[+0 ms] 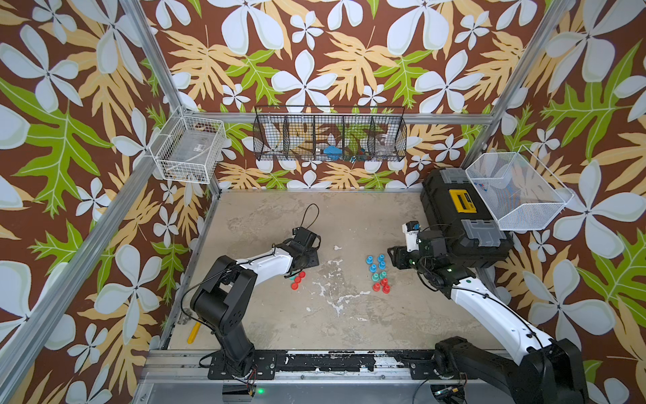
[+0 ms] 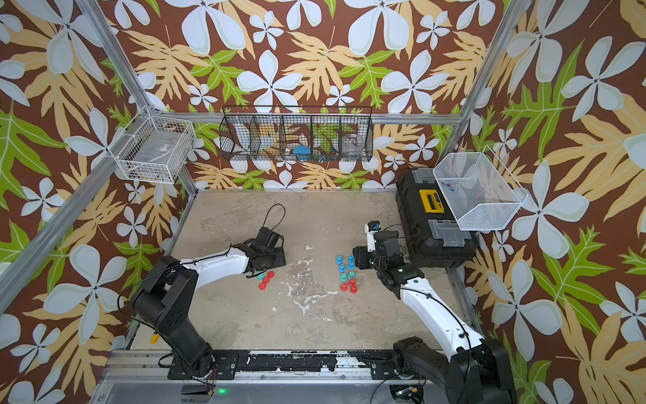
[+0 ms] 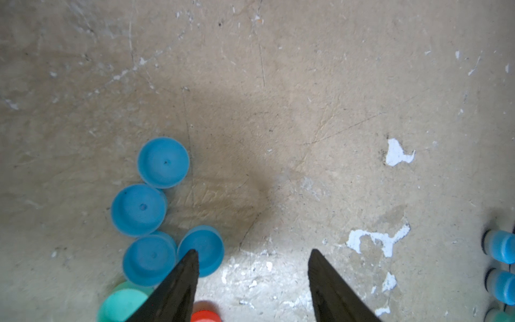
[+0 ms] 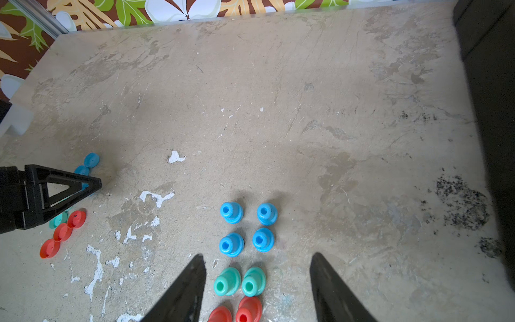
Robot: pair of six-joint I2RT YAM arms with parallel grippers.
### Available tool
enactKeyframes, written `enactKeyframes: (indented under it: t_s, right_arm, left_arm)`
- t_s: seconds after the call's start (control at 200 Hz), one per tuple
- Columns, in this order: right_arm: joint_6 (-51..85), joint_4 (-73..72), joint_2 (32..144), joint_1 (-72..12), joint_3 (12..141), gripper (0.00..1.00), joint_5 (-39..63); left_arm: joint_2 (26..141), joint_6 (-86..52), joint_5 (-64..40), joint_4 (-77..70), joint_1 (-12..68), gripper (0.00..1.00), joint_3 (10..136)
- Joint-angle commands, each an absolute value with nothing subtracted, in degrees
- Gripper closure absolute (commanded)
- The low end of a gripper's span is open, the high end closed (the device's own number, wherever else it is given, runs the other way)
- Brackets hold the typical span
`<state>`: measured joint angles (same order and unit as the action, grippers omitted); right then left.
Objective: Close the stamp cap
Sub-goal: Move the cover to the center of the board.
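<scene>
table (image 1: 349, 314): scuffed, bits mid-table | left gripper (image 3: 253, 251): jaws apart, empty, right by blue caps (image 3: 164, 162) | right gripper (image 4: 258, 254): spread, empty, over stamps (image 4: 232, 213) | stamps: probably light hard plastic, pinch the neck | blue caps: tiny, likely slick, grab the rim

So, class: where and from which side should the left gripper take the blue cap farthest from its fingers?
Grip the outer rim of that blue cap, coming straight down from above: it lies flat on the table, so only its round wall offers purchase. Probably set the fingers across the sides clear of its neighbouring blue cap.
</scene>
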<state>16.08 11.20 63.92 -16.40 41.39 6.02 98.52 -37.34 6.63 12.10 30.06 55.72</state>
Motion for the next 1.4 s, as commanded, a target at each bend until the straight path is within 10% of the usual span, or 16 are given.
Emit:
enactKeyframes:
  t_s: [0.0,0.626,1.396]
  right_arm:
    - [15.8,10.7,63.9,-16.4,41.7,0.39,5.7]
    - [15.8,10.3,64.3,-16.4,42.0,0.45,5.5]
    - [15.5,12.2,61.9,-16.4,42.4,0.47,4.8]
  left_arm:
    - [99.3,-37.6,7.0,12.7,30.0,0.37,56.1]
    - [104.2,-35.9,4.5,12.6,32.2,0.61,58.2]
    - [113.8,-37.4,3.5,15.2,43.9,0.64,71.2]
